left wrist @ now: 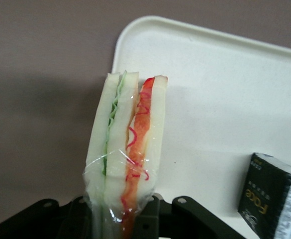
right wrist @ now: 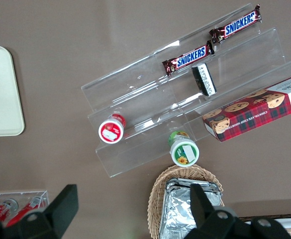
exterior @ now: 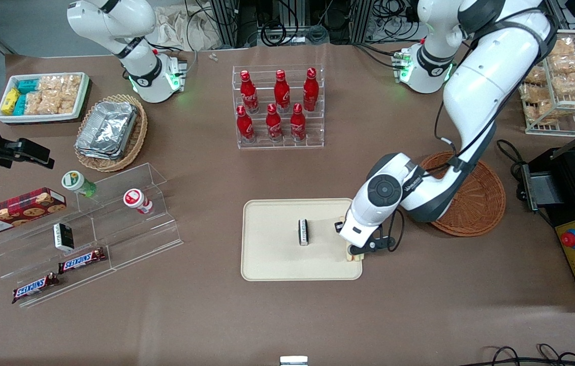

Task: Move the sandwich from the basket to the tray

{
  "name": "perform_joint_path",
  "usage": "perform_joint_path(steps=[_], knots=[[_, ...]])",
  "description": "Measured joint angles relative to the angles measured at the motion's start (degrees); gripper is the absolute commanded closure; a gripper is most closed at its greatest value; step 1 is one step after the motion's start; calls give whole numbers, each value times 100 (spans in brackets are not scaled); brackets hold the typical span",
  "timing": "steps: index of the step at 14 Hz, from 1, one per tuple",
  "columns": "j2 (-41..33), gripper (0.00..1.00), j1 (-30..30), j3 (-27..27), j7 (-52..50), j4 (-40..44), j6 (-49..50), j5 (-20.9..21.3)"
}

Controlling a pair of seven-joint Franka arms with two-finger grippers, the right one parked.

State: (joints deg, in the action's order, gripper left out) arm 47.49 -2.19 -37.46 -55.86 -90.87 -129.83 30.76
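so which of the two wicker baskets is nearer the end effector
The round reddish-brown basket, lying beside the tray where the end effector holds the sandwich. The lighter oval basket with foil containers sits toward the parked arm's end of the table.

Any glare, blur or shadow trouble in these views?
Front view: even light, soft arm shadow on the tray. Left wrist view: the sandwich held in the gripper is slightly soft, its wrap glinting; small black box readable. Right wrist view: sharp, clear shelf reflects faintly.

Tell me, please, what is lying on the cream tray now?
On the tray stands one small black packet. The claw holds the sandwich over the tray's corner; whether it touches the tray is hidden.
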Motion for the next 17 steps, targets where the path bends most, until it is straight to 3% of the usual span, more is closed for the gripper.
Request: perform_joint_path(steps=[2,3,4,12,17], knots=[[182,100,8,-7,125,154,-55,19],[225,55,8,-15,154,218,-55,20],[252,2,13,-17,166,266,-55,20],[269,0,7,-58,157,542,130,-5],[-848,0,-237,-117,493,795,1779,-662]])
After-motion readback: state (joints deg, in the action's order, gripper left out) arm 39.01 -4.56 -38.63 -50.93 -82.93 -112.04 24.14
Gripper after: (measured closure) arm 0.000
